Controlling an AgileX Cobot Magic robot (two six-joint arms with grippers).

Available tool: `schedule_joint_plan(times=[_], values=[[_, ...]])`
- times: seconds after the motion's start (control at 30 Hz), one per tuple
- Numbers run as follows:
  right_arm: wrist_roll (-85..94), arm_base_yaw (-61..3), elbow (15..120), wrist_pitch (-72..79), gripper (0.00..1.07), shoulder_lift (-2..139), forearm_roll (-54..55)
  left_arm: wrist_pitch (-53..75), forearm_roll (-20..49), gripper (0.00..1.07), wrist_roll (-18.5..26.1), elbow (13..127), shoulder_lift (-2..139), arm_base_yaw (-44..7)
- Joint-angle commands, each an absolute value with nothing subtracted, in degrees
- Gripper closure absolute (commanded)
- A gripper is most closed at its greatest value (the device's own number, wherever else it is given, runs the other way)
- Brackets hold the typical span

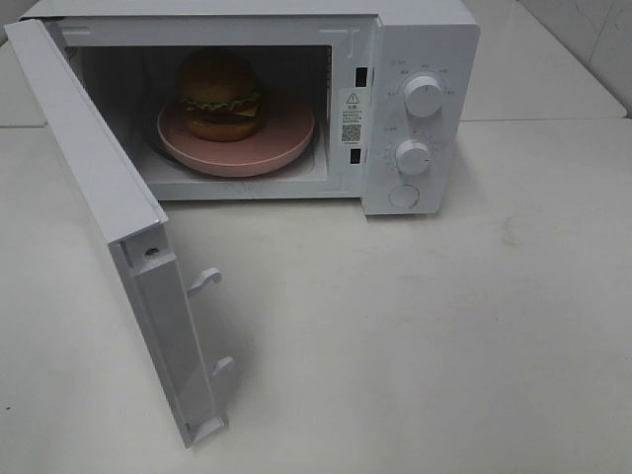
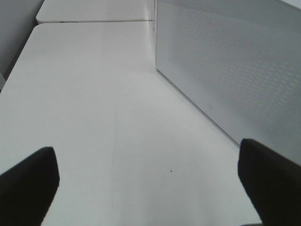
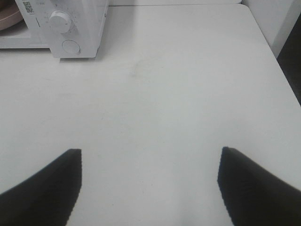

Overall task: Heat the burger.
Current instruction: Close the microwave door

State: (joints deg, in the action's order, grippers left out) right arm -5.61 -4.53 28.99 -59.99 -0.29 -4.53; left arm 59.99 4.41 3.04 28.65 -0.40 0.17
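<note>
Inside the microwave (image 1: 425,39), the burger (image 1: 219,94) sits upright on a pink plate (image 1: 286,133), toward the plate's back left. The door (image 1: 89,168) stands wide open, swung out to the left over the desk (image 1: 415,326), with its two latch hooks on the free edge. On the front panel the upper knob (image 1: 424,96) sits above the lower knob (image 1: 413,156), with a round button (image 1: 403,196) beneath them.

My left gripper (image 2: 146,169) hovers over bare desk, just beside the door's perforated outer face. Its dark fingers are spread wide with nothing between them. My right gripper (image 3: 149,165) is spread wide too and holds nothing. It hangs above the desk in front of the microwave's control side, well apart from it. From there I see one knob, the button and a sliver of the plate.
</note>
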Motion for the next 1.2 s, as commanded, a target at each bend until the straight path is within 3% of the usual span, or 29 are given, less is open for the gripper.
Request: schedule_joint_plan(times=[0.03, 1.2], values=[[-5.4, -4.1, 29.0, -59.4, 0.31, -1.8, -4.7, 59.5, 4.4, 0.09, 2.9, 28.5, -1.7, 0.1], [-5.4, -4.1, 29.0, -59.4, 0.31, -1.8, -4.7, 59.5, 4.8, 0.09, 2.9, 28.5, -1.7, 0.1]])
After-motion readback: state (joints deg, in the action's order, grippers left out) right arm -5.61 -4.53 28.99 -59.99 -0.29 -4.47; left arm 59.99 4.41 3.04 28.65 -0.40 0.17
